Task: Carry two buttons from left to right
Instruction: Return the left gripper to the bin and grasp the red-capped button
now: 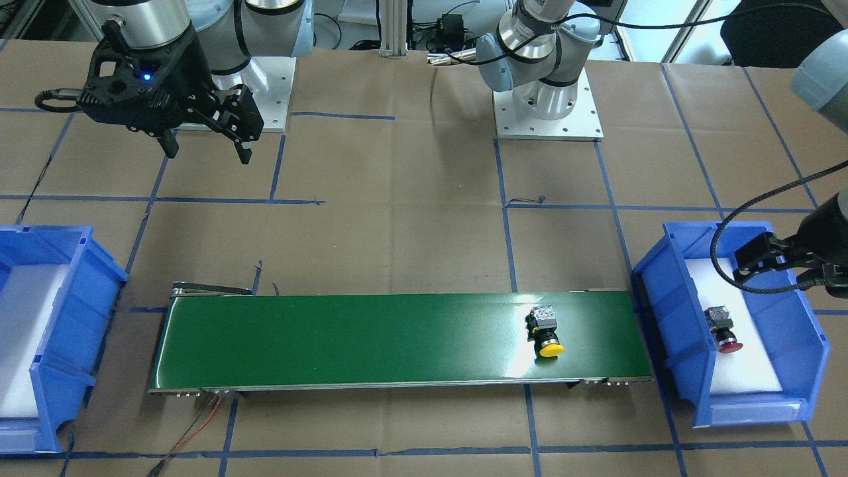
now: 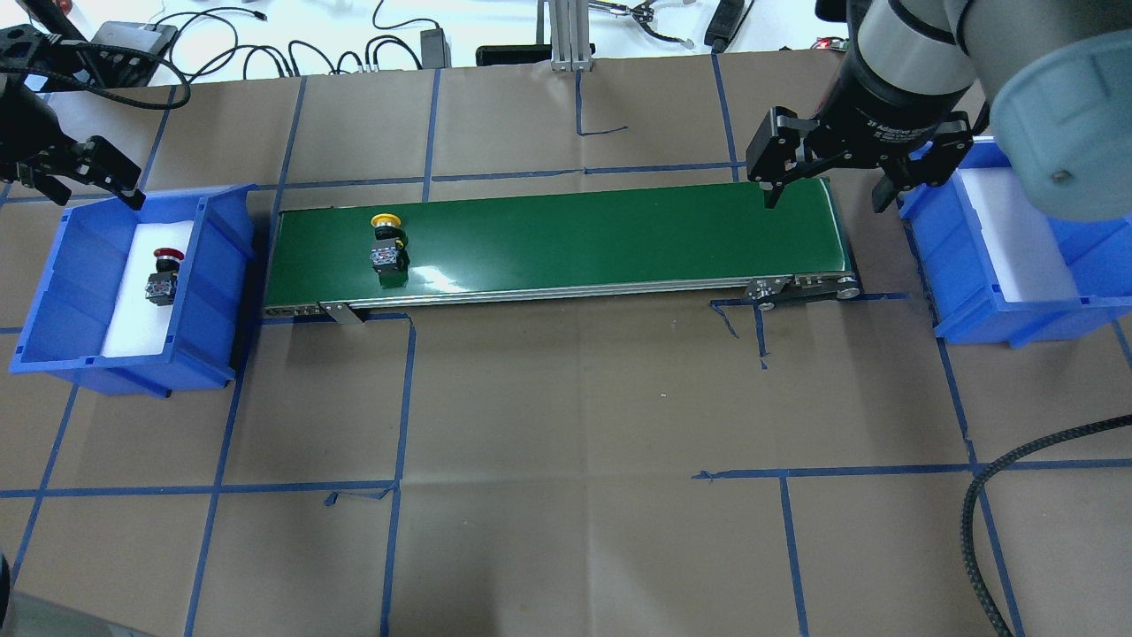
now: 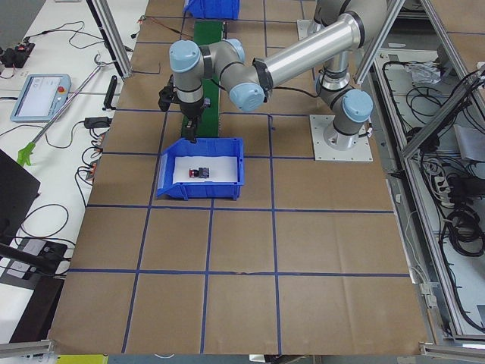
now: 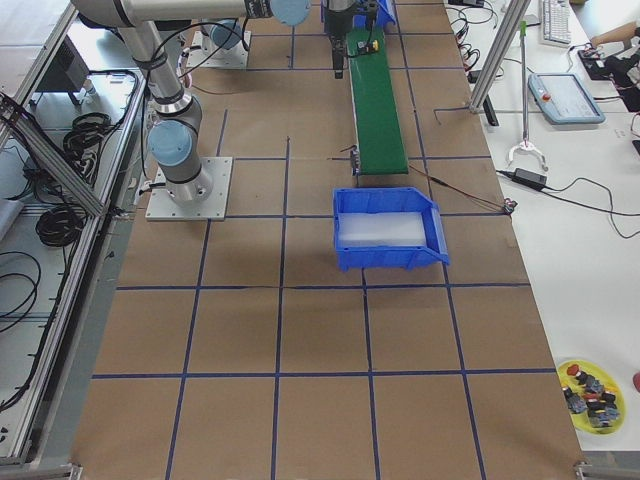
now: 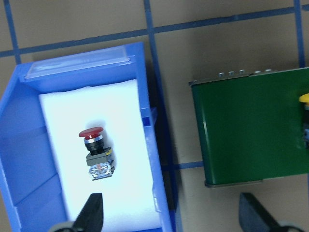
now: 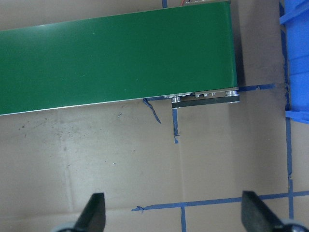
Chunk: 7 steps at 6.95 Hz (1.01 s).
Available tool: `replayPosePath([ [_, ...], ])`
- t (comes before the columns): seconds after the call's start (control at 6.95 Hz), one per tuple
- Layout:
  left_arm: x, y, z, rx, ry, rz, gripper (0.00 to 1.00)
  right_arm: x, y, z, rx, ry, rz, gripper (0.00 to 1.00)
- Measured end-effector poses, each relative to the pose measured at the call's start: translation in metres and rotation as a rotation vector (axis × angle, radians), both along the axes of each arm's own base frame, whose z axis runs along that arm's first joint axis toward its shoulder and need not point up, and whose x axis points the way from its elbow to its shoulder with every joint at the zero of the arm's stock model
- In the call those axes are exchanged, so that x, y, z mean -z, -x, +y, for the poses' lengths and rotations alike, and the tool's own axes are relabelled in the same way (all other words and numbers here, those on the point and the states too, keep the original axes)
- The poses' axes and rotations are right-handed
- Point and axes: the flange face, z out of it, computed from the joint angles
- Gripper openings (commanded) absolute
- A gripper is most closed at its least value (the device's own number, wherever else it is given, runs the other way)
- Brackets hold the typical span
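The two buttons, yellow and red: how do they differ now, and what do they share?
Cap colour: the yellow button has a yellow cap, the red button a red one. Place: the yellow button lies on the green conveyor belt, near its left end; the red button lies on white foam in the left blue bin. Both lie on their sides, caps pointing away from the robot, and neither is gripped.
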Motion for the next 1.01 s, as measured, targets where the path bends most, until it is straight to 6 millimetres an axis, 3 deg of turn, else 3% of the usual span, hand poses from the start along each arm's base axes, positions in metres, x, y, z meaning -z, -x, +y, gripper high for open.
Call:
replayPosePath([
  [0.43,0.055,-0.036,-0.007,-0.037,0.057,0.013,0.99,0.0,0.0,-0.001,-0.005,0.002,-0.002,1.0],
  [1.01,0.136,-0.047,-0.003,-0.055,0.104,-0.015,0.99,-0.001,0.0,0.0,-0.008,0.003,-0.004,1.0],
])
